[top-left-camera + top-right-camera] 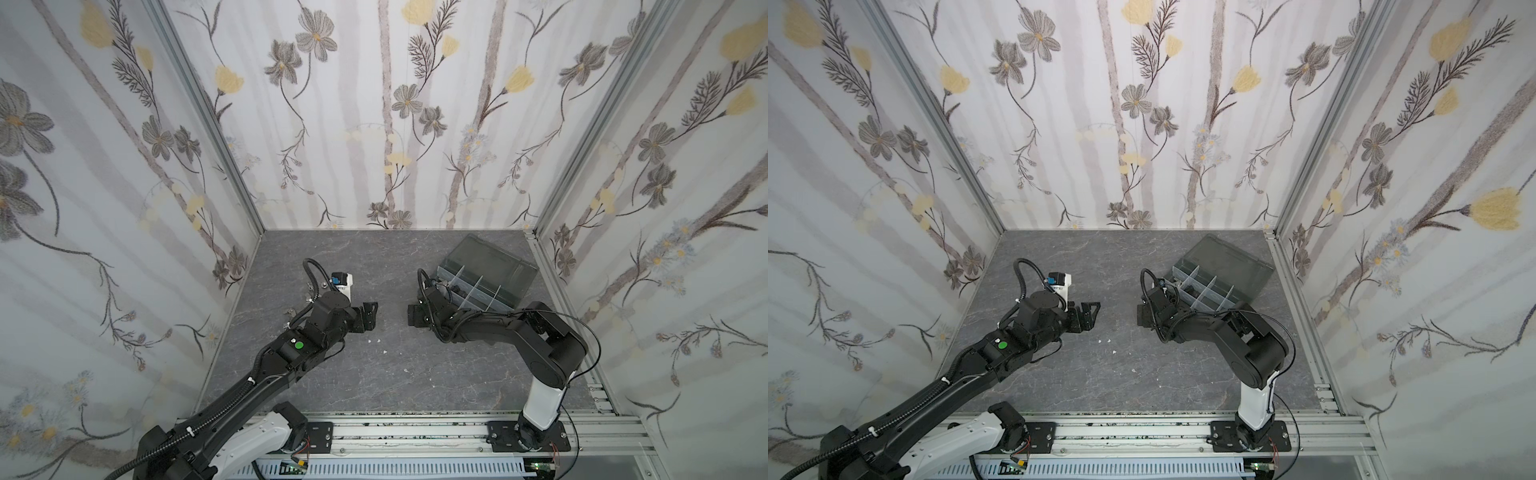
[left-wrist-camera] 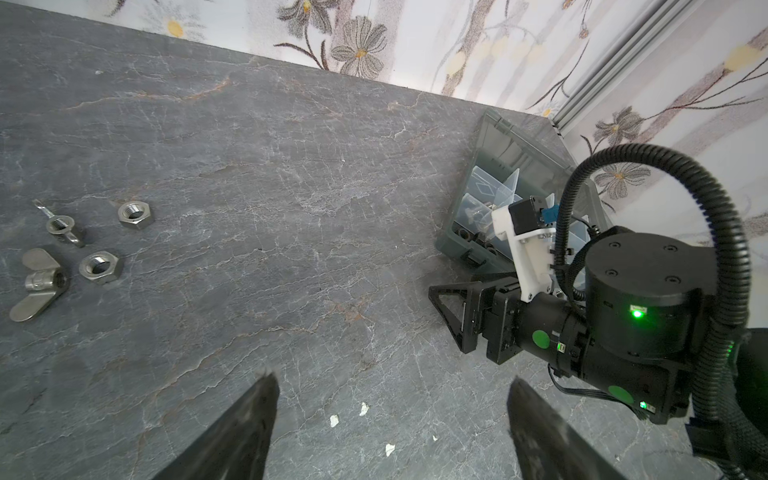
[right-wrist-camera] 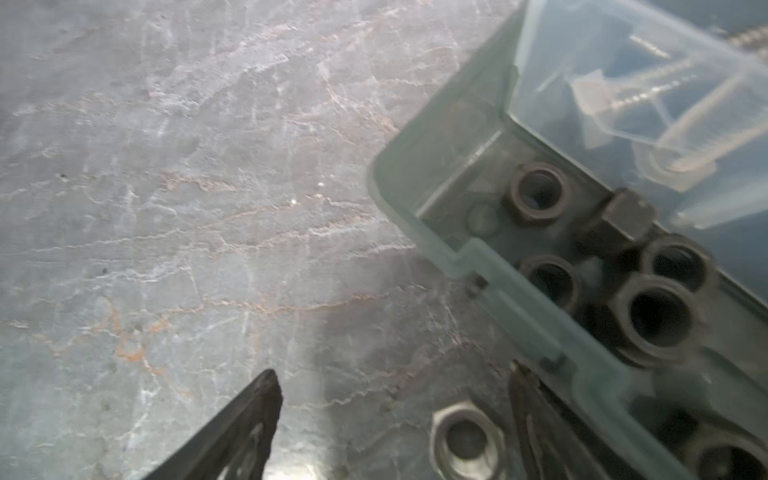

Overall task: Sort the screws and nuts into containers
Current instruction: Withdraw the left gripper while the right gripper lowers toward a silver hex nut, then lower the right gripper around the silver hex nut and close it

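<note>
Left gripper (image 1: pixel 368 316) and right gripper (image 1: pixel 414 316) face each other over the middle of the dark grey, stone-veined desk (image 1: pixel 374 386) in both top views. They are apart, jaws spread wide, and neither holds anything. Behind the right gripper, toward the back right corner, sits the dark grey rectangular plastic organizer box (image 1: pixel 496 296) with pale translucent dividers, its smoky transparent lid (image 1: pixel 494 255) tipped open. A few small silver pieces (image 1: pixel 289 311) lie beside the left arm.

From the left wrist, two shiny silver hexagonal nuts (image 2: pixel 136 214) and two silver wing nuts (image 2: pixel 39 282) lie loose on the desk, well apart from the box.

From the right wrist, black hexagonal nuts (image 3: pixel 656 318) fill a corner compartment. Long silver screws (image 3: pixel 648 83) show blurred behind a divider in the next one. A single silver nut (image 3: pixel 466 442) rests on the desk just beside the box wall, between the spread fingers and ungripped.

The sorting looks well along: the black nuts and some screws are in, while at least five silver pieces remain outside.

Tiny white specks (image 2: pixel 333 420) dot the desk. Floral wallpaper (image 1: pixel 395 104) in grey and yellow covers three walls, and an aluminium rail (image 1: pixel 415 432) runs along the front.
</note>
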